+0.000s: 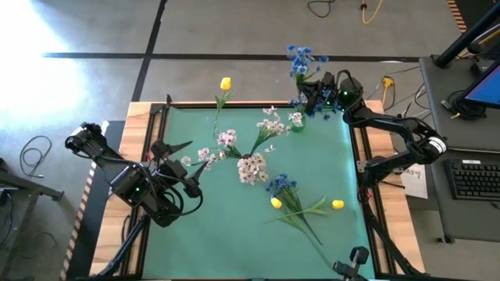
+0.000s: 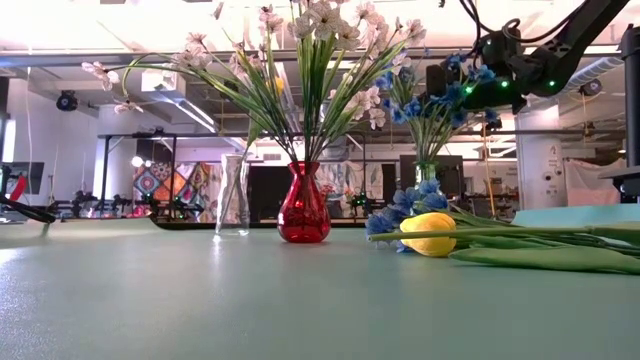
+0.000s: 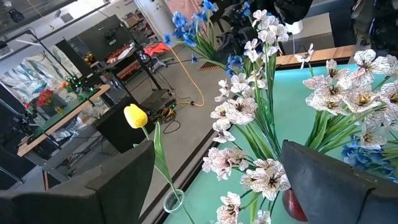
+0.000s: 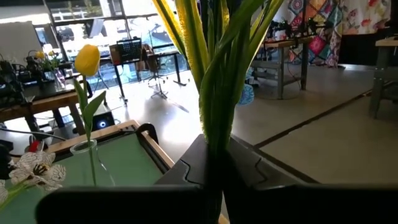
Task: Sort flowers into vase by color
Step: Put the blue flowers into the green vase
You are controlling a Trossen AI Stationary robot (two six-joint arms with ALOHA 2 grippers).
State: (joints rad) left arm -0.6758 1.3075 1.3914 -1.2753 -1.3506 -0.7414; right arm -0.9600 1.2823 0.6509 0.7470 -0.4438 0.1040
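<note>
Up high, looking down, the right tool (image 1: 319, 97) is at the far right corner of the green counter (image 1: 234, 234). It is pinching the stems of a blue bunch (image 1: 301, 61) right over a small vase (image 1: 298, 123), so I think it is putting the blue ones in their own home. The pink-white flowers (image 1: 251, 148) stand in the middle because their color is already sorted. One yellow tulip (image 1: 225, 84) stands at the far edge. More blue flowers (image 1: 280, 186) and two yellow tulips (image 1: 275, 203) lie flat near the front, waiting their turn. The left tool (image 1: 181, 168) hangs near the left edge with its fingers spread and nothing in them.

From low down, the red vase (image 2: 303, 212) holds the pink-white bunch up straight. A clear vase (image 2: 232, 200) stands just beside it. A yellow tulip (image 2: 428, 234) lies on its side close by.

From the left wrist, the tall tulip (image 3: 135, 116) goes down into a clear glass rim (image 3: 173, 200), which keeps it standing.

From the right wrist, green stems (image 4: 214, 93) are squeezed tight between the dark fingers (image 4: 249, 168), so the bunch cannot slip.
</note>
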